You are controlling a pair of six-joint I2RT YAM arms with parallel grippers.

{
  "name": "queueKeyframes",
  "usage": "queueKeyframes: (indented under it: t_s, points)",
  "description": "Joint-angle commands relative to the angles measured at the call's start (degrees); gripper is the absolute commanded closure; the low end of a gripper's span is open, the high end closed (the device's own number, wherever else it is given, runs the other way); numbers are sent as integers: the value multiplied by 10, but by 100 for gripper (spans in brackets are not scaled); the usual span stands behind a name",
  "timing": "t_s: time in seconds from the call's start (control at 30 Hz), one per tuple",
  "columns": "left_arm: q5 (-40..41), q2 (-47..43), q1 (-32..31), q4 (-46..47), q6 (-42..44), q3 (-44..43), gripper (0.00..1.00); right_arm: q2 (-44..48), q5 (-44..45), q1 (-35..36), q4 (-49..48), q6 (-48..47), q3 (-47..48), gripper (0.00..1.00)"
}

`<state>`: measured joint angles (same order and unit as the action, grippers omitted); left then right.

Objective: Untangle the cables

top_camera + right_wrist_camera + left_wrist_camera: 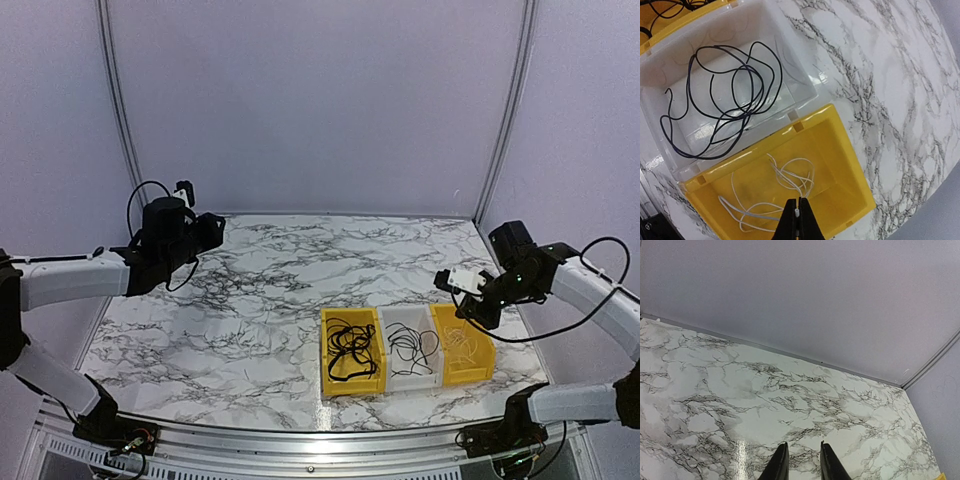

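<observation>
The cables lie sorted in three bins at front centre. A black tangle [350, 350] fills the left yellow bin [327, 382]. One black cable [410, 348] [740, 114] loops in the clear bin [412, 378] [790, 65]. A white cable [462, 340] [800, 159] lies in the right yellow bin [472, 375] [850, 165]. My right gripper [443, 279] [799, 201] hangs above that bin, shut on the white cable's end. My left gripper [212, 232] [803, 445] hovers over the far left of the table, open a little with nothing between its fingers.
The marble table [260, 300] [790, 390] is walled by pale panels at the back and sides. A corner of the left yellow bin [670, 25] shows in the right wrist view. Thick black wires run along both arms.
</observation>
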<state>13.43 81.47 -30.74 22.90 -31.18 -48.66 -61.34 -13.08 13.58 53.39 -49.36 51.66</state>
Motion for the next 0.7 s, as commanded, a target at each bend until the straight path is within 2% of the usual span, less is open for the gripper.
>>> queueKeyframes:
  t_s: [0.0,0.17,0.37,0.47,0.53,0.67]
  points:
    - [-6,-31,2,6,-15,23,75,-43,-19,-5,-79,-9,-51,100]
    - [-2,-59,2,-5,-26,50,74,-84,2,-5,-106,-20,-82,100]
    - [-3,-85,2,-19,-47,82,72,-111,41,-5,-152,14,-85,100]
    - [-18,-89,2,-53,-56,83,65,-125,46,-5,-132,30,-58,87]
    - [-28,-86,2,-107,-58,70,55,-118,38,-5,-102,33,-32,80]
    - [-65,-77,2,-256,-27,34,53,-86,41,-5,-54,20,21,61]
